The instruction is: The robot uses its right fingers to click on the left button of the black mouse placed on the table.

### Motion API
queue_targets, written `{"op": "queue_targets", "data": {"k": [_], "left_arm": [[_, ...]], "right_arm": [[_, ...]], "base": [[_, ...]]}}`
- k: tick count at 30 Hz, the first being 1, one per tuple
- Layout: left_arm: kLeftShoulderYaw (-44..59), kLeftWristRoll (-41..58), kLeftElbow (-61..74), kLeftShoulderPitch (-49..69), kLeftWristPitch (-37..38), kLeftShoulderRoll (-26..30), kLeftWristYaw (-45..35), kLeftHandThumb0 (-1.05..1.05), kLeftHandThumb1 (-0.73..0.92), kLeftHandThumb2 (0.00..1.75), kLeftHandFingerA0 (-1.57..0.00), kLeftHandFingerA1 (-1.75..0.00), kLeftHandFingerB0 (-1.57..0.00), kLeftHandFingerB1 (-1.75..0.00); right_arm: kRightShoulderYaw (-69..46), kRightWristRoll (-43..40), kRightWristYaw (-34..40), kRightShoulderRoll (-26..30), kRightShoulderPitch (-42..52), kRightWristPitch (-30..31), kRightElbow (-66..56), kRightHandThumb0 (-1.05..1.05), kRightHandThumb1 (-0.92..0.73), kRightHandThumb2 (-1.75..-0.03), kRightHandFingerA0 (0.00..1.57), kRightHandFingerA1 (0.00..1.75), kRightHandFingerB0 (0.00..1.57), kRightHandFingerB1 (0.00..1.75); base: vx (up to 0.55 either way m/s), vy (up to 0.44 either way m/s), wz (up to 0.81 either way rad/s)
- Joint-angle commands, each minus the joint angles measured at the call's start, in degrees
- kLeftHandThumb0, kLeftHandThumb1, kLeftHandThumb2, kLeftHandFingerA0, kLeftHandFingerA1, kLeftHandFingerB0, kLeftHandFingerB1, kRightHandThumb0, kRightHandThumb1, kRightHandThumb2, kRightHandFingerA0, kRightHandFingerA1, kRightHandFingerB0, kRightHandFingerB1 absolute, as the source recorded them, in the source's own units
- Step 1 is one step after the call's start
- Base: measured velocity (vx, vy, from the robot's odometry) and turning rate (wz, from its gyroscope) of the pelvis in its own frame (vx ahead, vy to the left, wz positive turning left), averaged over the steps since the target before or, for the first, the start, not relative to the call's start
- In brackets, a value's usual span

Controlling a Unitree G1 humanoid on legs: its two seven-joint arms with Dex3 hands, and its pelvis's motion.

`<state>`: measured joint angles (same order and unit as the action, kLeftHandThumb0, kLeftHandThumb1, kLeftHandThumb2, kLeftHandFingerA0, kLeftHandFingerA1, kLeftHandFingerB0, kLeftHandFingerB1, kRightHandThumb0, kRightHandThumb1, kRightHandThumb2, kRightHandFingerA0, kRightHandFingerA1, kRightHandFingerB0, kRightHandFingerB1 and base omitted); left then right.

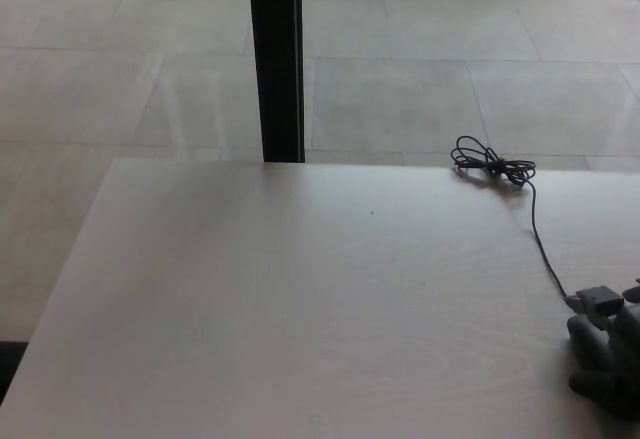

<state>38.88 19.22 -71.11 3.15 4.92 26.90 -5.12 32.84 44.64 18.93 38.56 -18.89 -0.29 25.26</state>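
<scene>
Only the right hand (606, 357) is seen, at the lower right corner of the pale table (300, 309), partly cut by the picture's edge. Its dark fingers (590, 335) are spread apart and laid down on something dark beneath them, which is presumably the black mouse (612, 391); the mouse itself is almost fully covered by the hand, so its buttons cannot be told. Whether a finger is pressed on it cannot be told either. A thin black cable (540, 244) is led from under the hand toward the far edge of the table, where it ends in a coiled bundle (492, 167). Behind the table a black post (275, 59) is standing on the tiled floor (120, 59).
</scene>
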Motion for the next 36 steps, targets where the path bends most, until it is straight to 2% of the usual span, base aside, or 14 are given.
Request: {"op": "queue_targets", "data": {"k": [1,7,10,11,14,15,20,23,24,25,26,27,29,36], "left_arm": [[-0.08,0.76,0.0,0.07,1.36,0.75,0.61,-0.63,0.8,0.64,-0.67,-0.61,-0.5,-0.44],[0.63,1.65,0.04,0.44,1.87,0.51,-0.38,-0.63,0.82,0.64,-0.61,-0.61,-0.48,-0.45],[0.33,1.36,-0.11,0.39,1.67,0.67,-0.18,-0.64,0.82,0.64,-0.62,-0.6,-0.49,-0.45],[0.65,1.73,0.08,0.55,2.09,0.57,-0.76,-0.66,0.82,0.64,-0.62,-0.6,-0.45,-0.44],[0.53,1.59,0.31,0.6,1.71,0.8,-0.73,-0.66,0.82,0.65,-0.64,-0.59,-0.46,-0.43],[-0.11,0.84,0.24,0.7,1.97,0.93,-0.33,-0.67,0.83,0.65,-0.66,-0.57,-0.47,-0.43],[-0.53,0.62,0.17,-0.47,0.59,1.13,2.49,-0.66,0.83,0.65,-0.73,-0.58,-0.53,-0.43],[0.52,1.97,0.25,-0.21,1.51,0.86,0.59,-0.65,0.81,0.64,-0.63,-0.57,-0.47,-0.43],[1.14,2.54,0.05,-0.7,1.01,0.89,1.21,-0.66,0.8,0.65,-0.67,-0.61,-0.48,-0.44],[0.82,2.05,0.11,-0.63,1.41,0.89,1.35,-0.65,0.82,0.64,-0.69,-0.61,-0.48,-0.44],[0.71,1.81,-0.1,-0.66,1.54,0.95,1.37,-0.65,0.64,1.01,-0.68,-0.71,-0.43,-0.57],[0.91,2.04,-0.4,-0.82,1.48,1.12,1.02,-0.65,0.82,0.64,-0.63,-0.61,-0.49,-0.45],[1.61,2.9,-0.42,-0.95,1.37,1.2,0.17,-0.63,0.81,0.64,-0.6,-0.6,-0.49,-0.46],[-0.41,1.23,-0.15,-0.41,0.82,1.92,1.12,-0.68,0.83,0.66,-0.72,-0.61,-0.5,-0.43]], "right_arm": [[-1.12,1.64,-2.13,-0.52,0.82,-0.74,-0.11,-0.87,-0.92,-0.72,0.28,0.53,0.27,0.36],[-3.51,-0.01,-3.58,-2.33,1.96,-0.8,1.84,-0.91,-0.84,-0.81,0.27,0.55,0.25,0.38],[-7.66,-4.54,-5.03,-4.45,3.16,-0.28,3.13,-0.86,-0.92,-0.7,0.29,0.52,0.32,0.31],[-8.36,-4.79,-4.93,-4.72,3.43,-0.61,3.97,-0.87,-0.78,-1.17,0.28,0.58,0.27,0.46],[-9.18,-4.45,-4.03,-5.53,3.26,-2.13,6.39,-0.86,-0.77,-1.17,0.31,0.6,0.27,0.46],[-9.51,-4.51,-4.72,-5.65,3.47,-1.84,5.79,-0.85,-0.92,-0.68,0.31,0.53,0.37,0.32],[-13.73,-9.46,-10.15,-7.03,4.15,-1.38,4.56,-0.85,-0.9,-0.68,0.29,0.6,0.38,0.32],[-14.49,-9.5,-10.21,-7.31,4.34,-2.37,6.44,-0.86,-0.91,-0.68,0.32,0.64,0.4,0.33],[-14.43,-9.15,-10.33,-7.29,4.28,-2.4,6.53,-0.88,-0.75,-1.17,0.34,0.67,0.31,0.46],[-13.98,-8.29,-10.11,-6.96,4.19,-2.71,6.79,-0.89,-0.77,-1.17,0.26,0.63,0.35,0.48],[-13.51,-7.54,-10.02,-6.6,4.07,-3.0,7.1,-0.88,-0.77,-1.18,0.26,0.62,0.35,0.49],[-12.74,-6.42,-9.96,-5.98,4.01,-3.34,7.14,-0.91,-0.78,-0.81,0.23,0.6,0.37,0.39],[-11.38,-4.32,-9.35,-5.14,3.83,-3.38,7.03,-0.86,-0.92,-0.69,0.27,0.59,0.38,0.34],[-7.91,-0.08,-6.92,-2.56,3.38,-4.26,5.15,-0.88,-0.92,-0.71,0.25,0.57,0.35,0.36]], "base": [[0.0,0.0,0.0],[0.0,0.0,0.0],[0.0,0.0,0.0],[0.0,0.0,0.0],[0.0,0.0,0.0],[0.0,0.0,0.0],[0.0,0.0,0.0],[0.0,0.0,0.0],[0.0,0.0,0.0],[0.0,0.0,0.0],[0.0,0.0,0.0],[0.0,0.0,0.0],[0.0,0.0,0.0],[0.0,0.0,0.0]]}}
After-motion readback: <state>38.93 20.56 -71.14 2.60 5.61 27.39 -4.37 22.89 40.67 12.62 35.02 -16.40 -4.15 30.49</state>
